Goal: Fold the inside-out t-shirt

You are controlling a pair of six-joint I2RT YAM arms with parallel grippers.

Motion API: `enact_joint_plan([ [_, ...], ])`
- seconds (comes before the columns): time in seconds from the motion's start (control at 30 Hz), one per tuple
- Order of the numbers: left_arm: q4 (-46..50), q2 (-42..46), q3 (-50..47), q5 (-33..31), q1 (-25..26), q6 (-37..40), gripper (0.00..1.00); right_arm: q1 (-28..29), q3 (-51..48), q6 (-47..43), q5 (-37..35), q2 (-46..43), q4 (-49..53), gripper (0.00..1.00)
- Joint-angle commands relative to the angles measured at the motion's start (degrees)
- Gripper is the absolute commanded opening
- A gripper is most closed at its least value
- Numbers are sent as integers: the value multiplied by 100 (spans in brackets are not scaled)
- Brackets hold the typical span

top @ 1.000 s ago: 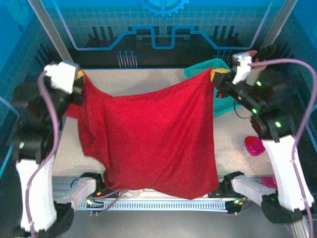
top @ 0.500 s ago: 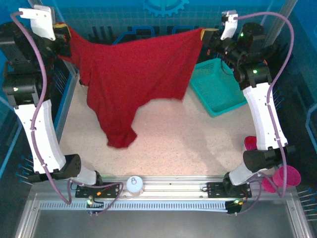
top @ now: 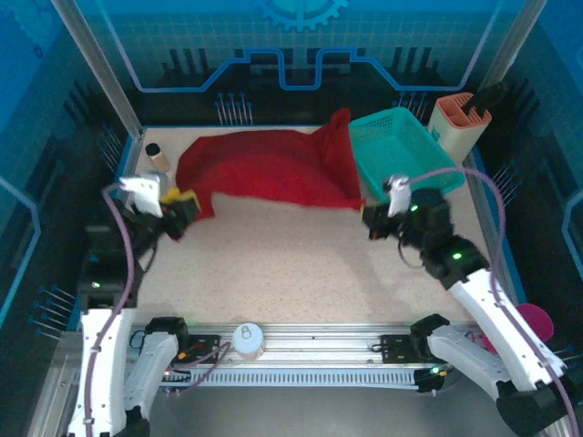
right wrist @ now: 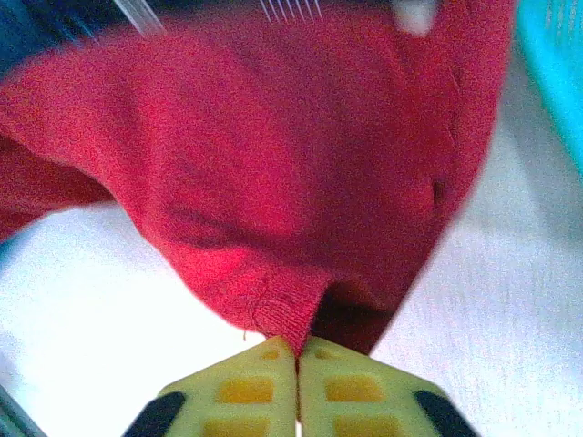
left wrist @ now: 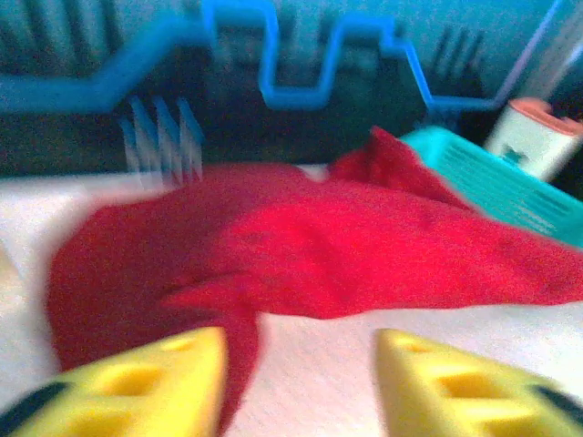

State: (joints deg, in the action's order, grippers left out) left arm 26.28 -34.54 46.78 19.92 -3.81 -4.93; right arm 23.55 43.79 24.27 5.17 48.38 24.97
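The inside-out t-shirt (top: pixel 273 173) is dark red and hangs over the back of the table, with one peak of cloth propped against the teal basket (top: pixel 410 150). My left gripper (top: pixel 187 208) hovers high at the shirt's left front corner. Its yellow fingers are open in the left wrist view (left wrist: pixel 301 382), with bare table between them and a strip of the shirt (left wrist: pixel 319 246) beside the left finger. My right gripper (top: pixel 369 218) is at the shirt's right front corner. In the right wrist view it (right wrist: pixel 298 350) is shut on the ribbed edge of the shirt (right wrist: pixel 273 164).
The teal basket (left wrist: pixel 501 182) stands at the back right with a beige and orange holder (top: pixel 463 116) behind it. A small cylinder (top: pixel 157 157) sits at the back left, and a pink cup (top: pixel 537 319) is off the table's right edge. Bare tabletop (top: pixel 291 264) lies in front of the shirt.
Both arms came down from holding the shirt up high, and it now hangs partly in the air from the right gripper. The left gripper has opened and let go of its corner.
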Motion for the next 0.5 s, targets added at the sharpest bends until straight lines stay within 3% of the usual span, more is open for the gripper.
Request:
enact_joint_plan([
  [0.0,-637,375,-1252,442,87,-2023,99,101,-1121,1216,-393,65,426,24],
  [0.1,-325,486,-1390,-36,83,-2771,99,34,-1385,1650,-398,133,418,27],
  [0.17,193,223,-1112,-333,74,-2810,99,-34,-1093,1500,-595,265,587,28],
  [0.27,677,-613,-632,-581,52,-3029,99,-22,-446,960,-681,780,579,29],
  [0.37,816,-1661,-256,-808,-26,-3282,99,-6,-9,619,-233,1530,6,33],
  [0.47,706,-2562,-20,-1444,-128,-3459,99,31,342,552,364,2440,-889,35],
])
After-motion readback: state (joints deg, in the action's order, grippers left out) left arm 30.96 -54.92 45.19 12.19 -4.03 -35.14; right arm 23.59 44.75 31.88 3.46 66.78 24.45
